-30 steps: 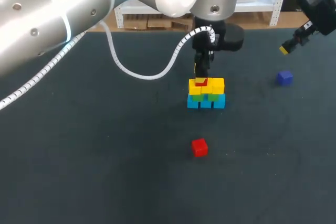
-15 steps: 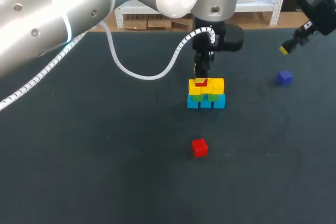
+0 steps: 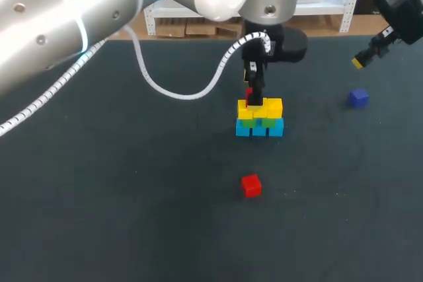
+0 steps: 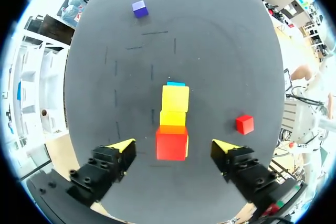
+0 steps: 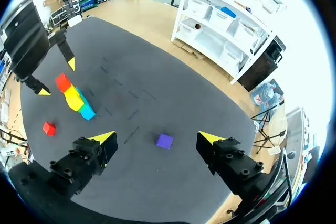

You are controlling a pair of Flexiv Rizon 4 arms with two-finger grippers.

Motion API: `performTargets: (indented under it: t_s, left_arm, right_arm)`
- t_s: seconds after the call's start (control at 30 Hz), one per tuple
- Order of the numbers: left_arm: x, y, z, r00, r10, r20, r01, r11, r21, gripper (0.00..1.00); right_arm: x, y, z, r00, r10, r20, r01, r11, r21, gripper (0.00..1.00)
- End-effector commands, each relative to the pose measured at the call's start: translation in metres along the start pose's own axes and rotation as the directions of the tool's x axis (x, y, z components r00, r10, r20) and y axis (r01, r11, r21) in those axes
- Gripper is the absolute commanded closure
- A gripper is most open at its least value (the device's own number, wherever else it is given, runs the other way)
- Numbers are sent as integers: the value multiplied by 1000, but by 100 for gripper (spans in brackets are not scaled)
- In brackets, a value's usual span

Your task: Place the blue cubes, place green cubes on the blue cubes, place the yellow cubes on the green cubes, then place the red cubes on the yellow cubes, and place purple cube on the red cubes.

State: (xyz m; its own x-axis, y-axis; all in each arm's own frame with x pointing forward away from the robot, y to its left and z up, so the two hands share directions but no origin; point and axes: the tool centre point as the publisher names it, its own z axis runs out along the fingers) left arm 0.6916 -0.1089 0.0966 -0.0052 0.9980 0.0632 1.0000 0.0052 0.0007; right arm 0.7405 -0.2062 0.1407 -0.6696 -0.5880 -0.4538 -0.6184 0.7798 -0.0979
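Left gripper (image 4: 172, 148) hangs straight over the stack (image 3: 259, 117), fingers spread wide. The red cube (image 4: 171, 145) is between them, with a clear gap on each side, so nothing is gripped. That cube sits on top of one of the three yellow cubes (image 3: 273, 107), at the end of the stack nearer the left arm's side in the head view. Layers below: green cubes (image 3: 269, 122) under the yellows, blue cubes (image 3: 275, 129) at the bottom on the table (image 3: 132, 196).

Loose red cube (image 3: 250, 185) lies on the table on the near side of the stack, well apart from it.

Right gripper (image 5: 156, 138) is up off the table at the far right, also wide open and holding nothing. Purple cube (image 5: 164, 140) sits alone on the table ahead of it, framed between its fingers in the right wrist view but not touched, and well apart from the stack.
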Motion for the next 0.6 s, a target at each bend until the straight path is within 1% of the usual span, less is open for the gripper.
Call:
performTargets:
  t_s: [0.03,0.17,0.27,0.33,0.4,0.6]
  left_arm:
    - [10,-3,-9,1000,-19,22,19,1000,-12,0]
    - [23,-4,-22,997,-64,48,66,997,-29,0]
    - [35,-4,-32,989,-127,71,130,990,-49,0]
    - [42,-4,-37,983,-160,86,164,985,-49,0]
    - [49,-5,-41,979,-184,92,190,979,-67,0]
    - [71,-5,-48,961,-248,119,259,962,-82,0]
  right_arm:
    - [0,-1,1,1000,-1,1,1,1000,-1,0]
    - [0,-1,1,1000,-1,1,1,1000,-1,0]
    - [0,-1,1,1000,-1,1,1,1000,-1,0]
    - [0,-1,1,1000,-1,1,1,1000,-1,0]
    - [0,-1,1,1000,-1,1,1,1000,-1,0]
    - [0,-1,1,1000,-1,1,1,1000,-1,0]
